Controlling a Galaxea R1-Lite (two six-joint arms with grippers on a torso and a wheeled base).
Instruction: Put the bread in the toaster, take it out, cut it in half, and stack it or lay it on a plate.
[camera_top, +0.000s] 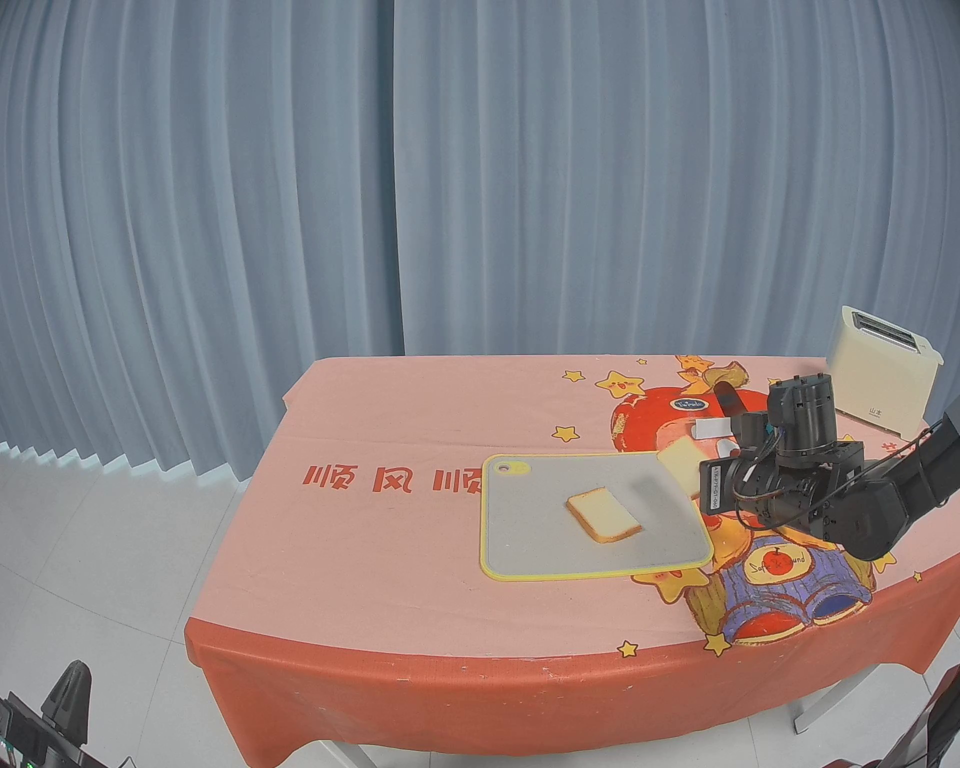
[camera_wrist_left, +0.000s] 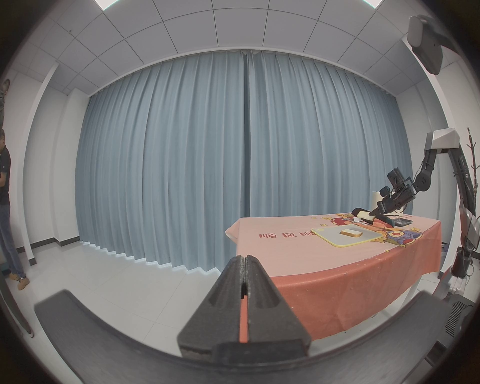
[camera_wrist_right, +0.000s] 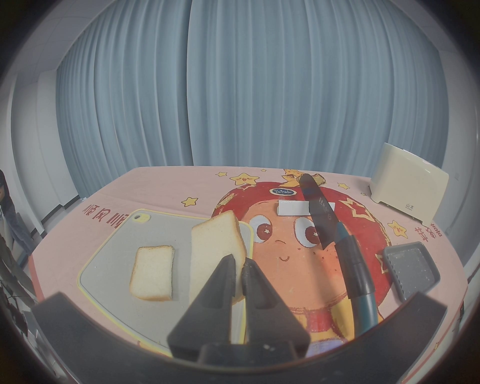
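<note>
Right end effector (camera_wrist_right: 237, 265) is clamped on one bread half (camera_wrist_right: 216, 247), held upright at the right edge of the cutting board (camera_top: 535, 545). Second bread half (camera_top: 603, 515) lies flat mid-board. Knife (camera_wrist_right: 345, 250) lies on the bench (camera_top: 400, 560) beside a dark tray (camera_wrist_right: 411, 264). Toaster (camera_top: 882, 370) is at the far right corner. Left end effector (camera_wrist_left: 243, 300) has its fingers pressed together, empty, low and well off the bench.
</note>
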